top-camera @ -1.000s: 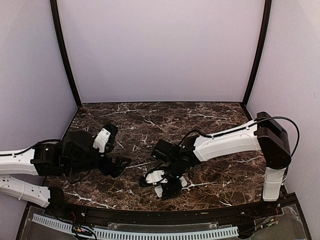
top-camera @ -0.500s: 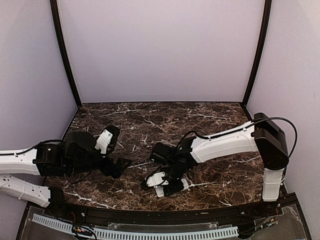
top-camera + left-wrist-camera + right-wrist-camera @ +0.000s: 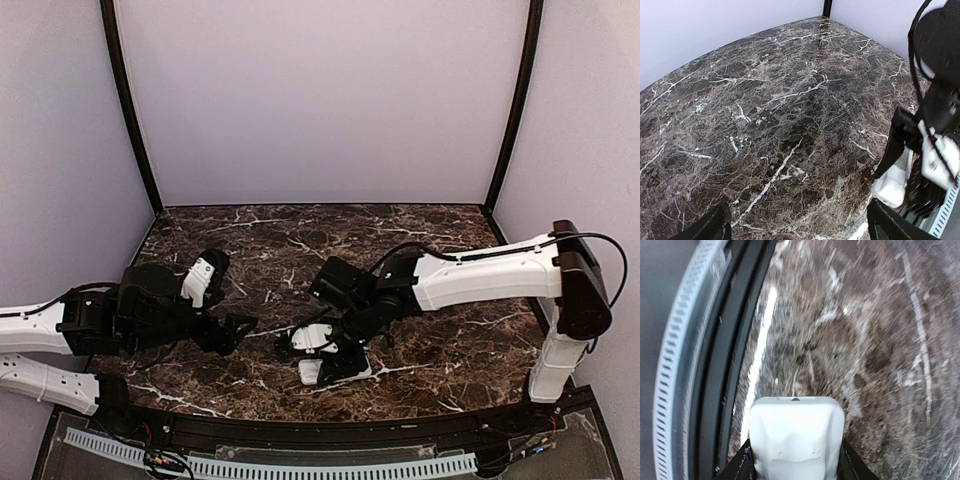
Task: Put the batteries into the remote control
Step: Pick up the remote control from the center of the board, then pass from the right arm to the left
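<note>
Behind the remote control (image 3: pixel 311 372), lilac walls (image 3: pixel 320 100) and two black posts (image 3: pixel 130 110) are seen; under it, a dark marble table (image 3: pixel 420 225) is spread. Just in front of it, a black rim (image 3: pixel 300 425) and a white slotted strip (image 3: pixel 270 466) are laid. R arm (image 3: pixel 480 275) is stretched in from its right; L arm (image 3: pixel 40 330) lies to its left. L gripper (image 3: pixel 237 332), apart from it, is splayed wide w/ nothing between. R gripper (image 3: pixel 335 362) is clamped on it. From the top the grip is masked by the gripper itself. In the R wrist view the white end is seen pinched betw. both fingers (image 3: pixel 742 462), though blurred. Whether it touches the table cannot be told.
</note>
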### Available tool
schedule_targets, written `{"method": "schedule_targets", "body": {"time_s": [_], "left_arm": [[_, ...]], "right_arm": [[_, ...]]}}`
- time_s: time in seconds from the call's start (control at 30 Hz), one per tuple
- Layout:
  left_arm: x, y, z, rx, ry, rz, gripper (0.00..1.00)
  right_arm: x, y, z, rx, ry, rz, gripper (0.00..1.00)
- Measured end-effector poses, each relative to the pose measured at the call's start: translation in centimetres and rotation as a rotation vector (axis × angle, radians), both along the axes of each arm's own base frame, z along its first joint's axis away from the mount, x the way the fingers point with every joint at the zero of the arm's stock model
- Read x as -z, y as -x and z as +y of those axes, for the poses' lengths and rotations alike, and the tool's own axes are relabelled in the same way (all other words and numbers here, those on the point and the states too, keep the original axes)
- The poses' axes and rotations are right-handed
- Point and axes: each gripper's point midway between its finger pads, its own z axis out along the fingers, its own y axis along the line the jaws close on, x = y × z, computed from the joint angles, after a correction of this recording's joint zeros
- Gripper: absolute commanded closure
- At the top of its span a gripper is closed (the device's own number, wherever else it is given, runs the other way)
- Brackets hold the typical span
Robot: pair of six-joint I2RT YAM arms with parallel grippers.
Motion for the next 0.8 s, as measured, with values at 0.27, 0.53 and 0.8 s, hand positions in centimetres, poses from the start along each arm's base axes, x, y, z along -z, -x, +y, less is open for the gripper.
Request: {"method": "schedule_targets", "body": {"time_s": [0.27,0.53,0.8], "left_arm": [[-3.3,0.2,-1.9,0.091,0.095,-0.106,0.10],[-7.9,3.9,-9.3,0.448,0.171,-0.246,0.02],[-14.0,5.9,-12.3,0.591,0.337,-0.366,0.09]], "right_arm": [[-17.5,-1.6,0.3,0.140,-0.653,0.150,0.77],[-29.4,-0.2,-0.2,0.043,-1.121,0.305,0.81],[-33.2,0.5,-0.9,-0.011,-1.261,0.319,0.83]]}}
